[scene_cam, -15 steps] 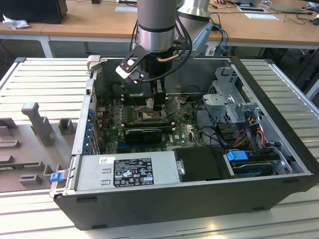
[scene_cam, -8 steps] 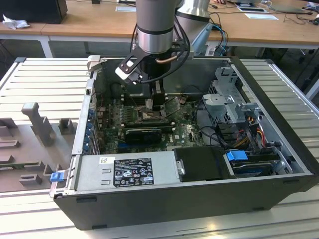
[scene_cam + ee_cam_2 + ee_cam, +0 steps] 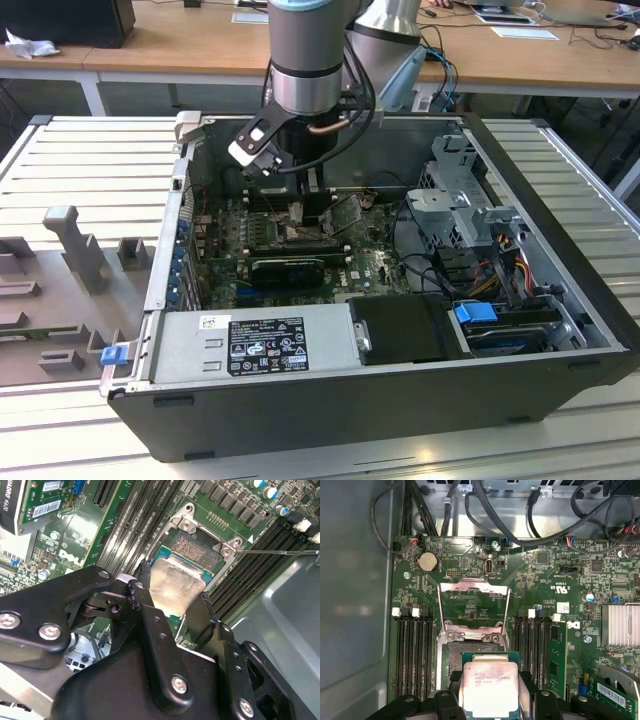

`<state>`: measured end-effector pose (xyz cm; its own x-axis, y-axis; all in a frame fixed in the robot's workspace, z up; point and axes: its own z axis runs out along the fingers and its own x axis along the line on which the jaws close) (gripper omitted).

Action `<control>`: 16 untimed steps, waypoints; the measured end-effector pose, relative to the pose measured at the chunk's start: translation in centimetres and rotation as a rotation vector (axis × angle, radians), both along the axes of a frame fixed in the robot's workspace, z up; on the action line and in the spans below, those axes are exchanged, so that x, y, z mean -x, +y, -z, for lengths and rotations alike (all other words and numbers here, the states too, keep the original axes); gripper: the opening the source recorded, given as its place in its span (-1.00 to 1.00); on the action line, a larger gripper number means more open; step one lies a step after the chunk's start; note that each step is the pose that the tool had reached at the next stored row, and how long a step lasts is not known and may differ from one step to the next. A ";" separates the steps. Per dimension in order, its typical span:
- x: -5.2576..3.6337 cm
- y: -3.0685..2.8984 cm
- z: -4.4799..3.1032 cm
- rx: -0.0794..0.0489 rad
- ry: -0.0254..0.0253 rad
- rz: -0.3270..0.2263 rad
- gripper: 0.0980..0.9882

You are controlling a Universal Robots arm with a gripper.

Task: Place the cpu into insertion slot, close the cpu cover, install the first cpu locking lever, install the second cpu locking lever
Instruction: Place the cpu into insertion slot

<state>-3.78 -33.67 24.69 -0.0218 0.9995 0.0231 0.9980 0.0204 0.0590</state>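
My gripper (image 3: 174, 591) is shut on the cpu (image 3: 177, 577), a small silvery square with a green rim, with one black finger (image 3: 454, 692) on each side of it. In both wrist views the cpu hangs partly over the insertion slot (image 3: 451, 656), a dark square socket with a metal surround (image 3: 186, 526). I cannot tell whether the chip touches the slot. The cpu cover (image 3: 473, 586), a thin metal frame, stands flipped open beyond the slot. In the exterior view the gripper (image 3: 306, 214) is low inside the open computer case, over the green motherboard (image 3: 365, 265).
Long black memory slots (image 3: 412, 652) flank the socket on both sides. A thin metal rod (image 3: 280, 552) sticks out beside the socket. Black cables (image 3: 520, 532) hang over the board's far edge. The power supply (image 3: 255, 345) and drive cage (image 3: 470, 205) border the board.
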 end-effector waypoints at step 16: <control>0.09 0.53 1.52 0.000 0.0000 0.001 -0.04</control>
